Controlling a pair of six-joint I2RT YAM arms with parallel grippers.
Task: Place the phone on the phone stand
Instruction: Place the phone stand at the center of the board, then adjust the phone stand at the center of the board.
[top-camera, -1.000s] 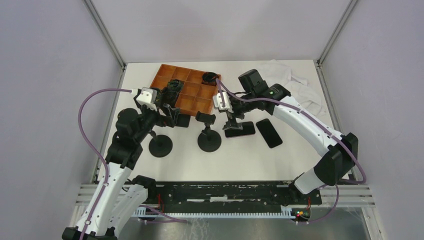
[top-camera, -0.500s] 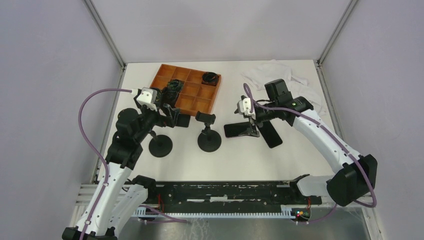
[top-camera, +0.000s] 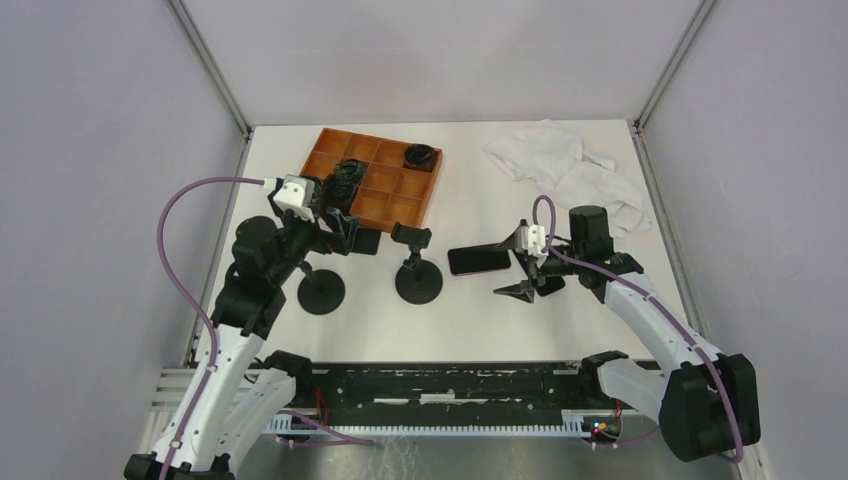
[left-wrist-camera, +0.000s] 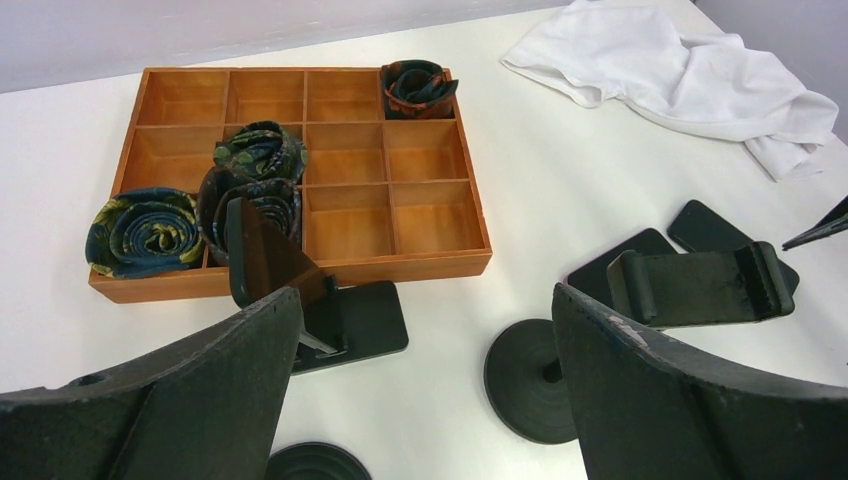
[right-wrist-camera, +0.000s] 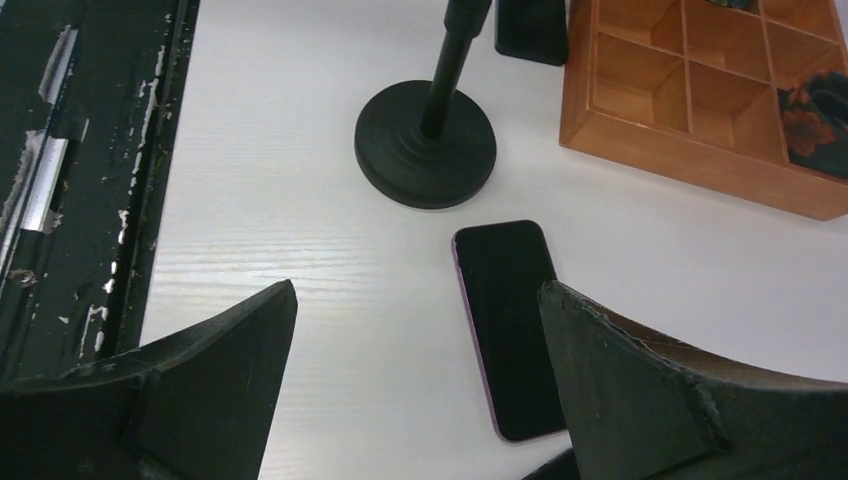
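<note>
The phone (top-camera: 478, 260) lies flat and screen up on the bench (top-camera: 470, 320), just right of the stand (top-camera: 417, 282) and clear of its round base. The stand is upright, and the clamp at its top carries nothing.

The right hand (top-camera: 513, 265) hangs just past the end of the phone farthest from the stand, with its jaws spread wide and gripping nothing. In the right wrist view the phone lies on the bench between the two fingers (right-wrist-camera: 200, 390) and below them. A second phone (left-wrist-camera: 712, 225) lies farther right of the stand; from above it is mostly hidden under that hand.

The left hand (top-camera: 345, 230) hovers left of the stand, jaws wide and empty. A second stand (top-camera: 322, 292) is left of the stand and a little nearer the arms. A dark slab (top-camera: 366, 242) lies just left of the stand's clamp.

The tray (left-wrist-camera: 400, 270) sits behind and left of the stand, with rolled ties (left-wrist-camera: 145, 230) in some compartments. A white cloth (top-camera: 565, 165) lies crumpled well behind and right of the stand.
</note>
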